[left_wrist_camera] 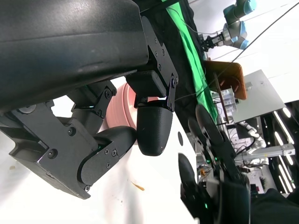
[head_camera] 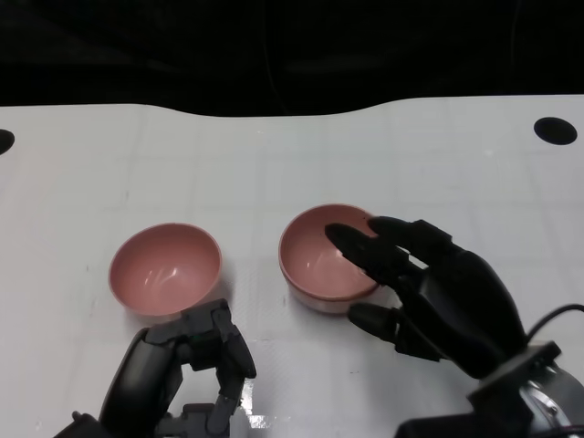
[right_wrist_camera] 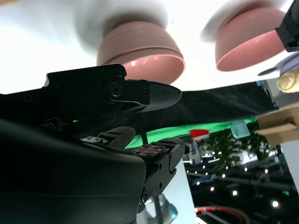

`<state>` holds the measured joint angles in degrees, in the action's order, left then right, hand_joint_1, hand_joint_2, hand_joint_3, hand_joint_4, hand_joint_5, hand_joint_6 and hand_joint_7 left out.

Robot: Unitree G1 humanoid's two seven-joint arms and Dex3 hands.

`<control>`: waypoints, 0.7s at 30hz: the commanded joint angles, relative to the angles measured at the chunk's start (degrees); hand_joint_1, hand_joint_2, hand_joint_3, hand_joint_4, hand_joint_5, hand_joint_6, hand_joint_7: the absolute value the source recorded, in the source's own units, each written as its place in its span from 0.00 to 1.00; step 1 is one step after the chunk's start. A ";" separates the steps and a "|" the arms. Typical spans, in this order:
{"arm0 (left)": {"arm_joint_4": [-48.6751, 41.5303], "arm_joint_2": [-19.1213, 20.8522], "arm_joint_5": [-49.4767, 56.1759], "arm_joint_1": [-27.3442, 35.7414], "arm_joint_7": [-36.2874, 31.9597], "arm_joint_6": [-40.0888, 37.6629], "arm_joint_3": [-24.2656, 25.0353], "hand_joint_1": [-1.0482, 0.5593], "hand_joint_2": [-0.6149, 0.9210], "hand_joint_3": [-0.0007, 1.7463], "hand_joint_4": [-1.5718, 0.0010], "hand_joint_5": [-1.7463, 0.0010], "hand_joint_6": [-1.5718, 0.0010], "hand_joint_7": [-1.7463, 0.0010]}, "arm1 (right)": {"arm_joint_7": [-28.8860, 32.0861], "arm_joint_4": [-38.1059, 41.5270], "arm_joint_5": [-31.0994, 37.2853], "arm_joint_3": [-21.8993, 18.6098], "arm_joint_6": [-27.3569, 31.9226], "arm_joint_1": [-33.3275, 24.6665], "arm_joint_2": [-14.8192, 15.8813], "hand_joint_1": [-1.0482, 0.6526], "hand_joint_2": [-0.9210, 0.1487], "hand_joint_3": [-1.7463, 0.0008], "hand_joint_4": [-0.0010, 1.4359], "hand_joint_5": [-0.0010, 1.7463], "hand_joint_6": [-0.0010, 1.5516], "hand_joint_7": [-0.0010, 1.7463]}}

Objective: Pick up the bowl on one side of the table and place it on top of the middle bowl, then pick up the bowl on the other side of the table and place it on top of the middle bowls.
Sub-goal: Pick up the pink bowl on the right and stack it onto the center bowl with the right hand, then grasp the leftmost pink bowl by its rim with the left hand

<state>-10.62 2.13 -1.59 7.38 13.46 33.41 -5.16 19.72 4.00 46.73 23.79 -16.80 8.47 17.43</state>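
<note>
Three pink bowls stand on the white table (head_camera: pixel 274 155), two of them stacked. The middle stack (head_camera: pixel 319 260) is near the centre, and its wall looks layered in the right wrist view (right_wrist_camera: pixel 140 49). My right hand (head_camera: pixel 429 287) reaches over its right rim with fingers spread and the thumb outside, low by the wall; I see no grip on it. The left bowl (head_camera: pixel 166 267) sits apart to the left, also seen as the left bowl (right_wrist_camera: pixel 250 42) and a pink patch (left_wrist_camera: pixel 119 107). My left hand (head_camera: pixel 182 374) hovers just in front of it, fingers bent, holding nothing.
A round black hole (head_camera: pixel 555 130) is set in the table at the far right, and another hole (head_camera: pixel 3 140) at the far left edge. The table's far edge meets a dark backdrop. The right side of the table shows bare white surface.
</note>
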 commanded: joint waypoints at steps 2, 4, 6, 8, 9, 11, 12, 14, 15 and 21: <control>0.53 0.43 0.03 0.29 -0.63 -0.20 0.56 0.55 0.66 0.79 0.47 0.00 0.51 0.12 | 4.52 0.95 -3.17 -2.69 -7.30 -2.55 1.77 0.30 0.00 0.88 0.07 0.49 0.27 0.04; 0.30 0.22 -0.18 0.17 -0.75 0.22 0.82 0.56 0.66 0.79 0.47 0.00 0.51 0.12 | 6.98 1.87 -3.67 -3.67 -10.67 -3.77 2.29 0.32 0.00 0.89 0.10 0.51 0.30 0.05; 0.29 0.00 -0.29 0.09 -0.88 0.33 1.07 0.56 0.68 0.77 0.50 0.00 0.53 0.14 | 8.90 2.58 -4.63 -4.80 -13.79 -5.25 2.51 0.34 0.00 0.90 0.14 0.53 0.34 0.07; 0.34 -0.11 -0.17 0.05 -0.98 0.33 1.22 0.57 0.71 0.73 0.55 0.03 0.55 0.19 | 9.59 3.03 -4.96 -5.57 -15.45 -5.92 2.36 0.37 0.00 0.91 0.18 0.54 0.39 0.10; 0.40 -0.27 0.21 0.04 -1.36 0.47 1.29 0.57 0.72 0.72 0.55 0.04 0.55 0.19 | 9.50 2.59 -5.73 -6.27 -15.86 -6.99 2.25 0.37 0.00 0.91 0.19 0.54 0.40 0.10; 0.47 -0.51 0.64 0.02 -1.90 0.69 1.35 0.59 0.73 0.71 0.59 0.09 0.58 0.27 | 9.15 1.87 -6.62 -7.37 -16.36 -8.50 1.99 0.40 0.00 0.91 0.26 0.57 0.46 0.13; 0.65 -0.66 0.45 0.05 -1.96 0.73 1.31 0.59 0.73 0.70 0.60 0.10 0.58 0.28 | 9.21 1.51 -7.28 -8.02 -16.97 -9.52 2.01 0.40 0.00 0.91 0.27 0.57 0.47 0.13; 0.90 -0.82 0.45 0.06 -2.10 0.88 1.27 0.60 0.74 0.65 0.65 0.15 0.64 0.33 | 9.21 1.35 -8.28 -8.92 -18.27 -10.74 1.97 0.42 0.00 0.91 0.36 0.62 0.52 0.16; 1.24 -0.66 1.82 0.09 -2.92 0.84 1.39 0.60 0.74 0.64 0.66 0.16 0.65 0.33 | 9.02 1.42 -9.12 -9.46 -19.17 -11.58 2.10 0.43 0.00 0.91 0.38 0.62 0.53 0.17; 3.15 1.32 6.74 -0.20 -5.22 -0.28 2.00 0.55 0.87 0.39 0.71 0.26 0.75 0.49 | 6.22 2.96 -13.81 -11.40 -22.82 -13.96 1.99 0.50 0.17 0.69 0.54 0.72 0.56 0.47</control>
<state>-8.60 2.12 4.23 7.35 9.27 33.39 -3.97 26.64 6.23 34.26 13.34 -38.91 -4.86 18.96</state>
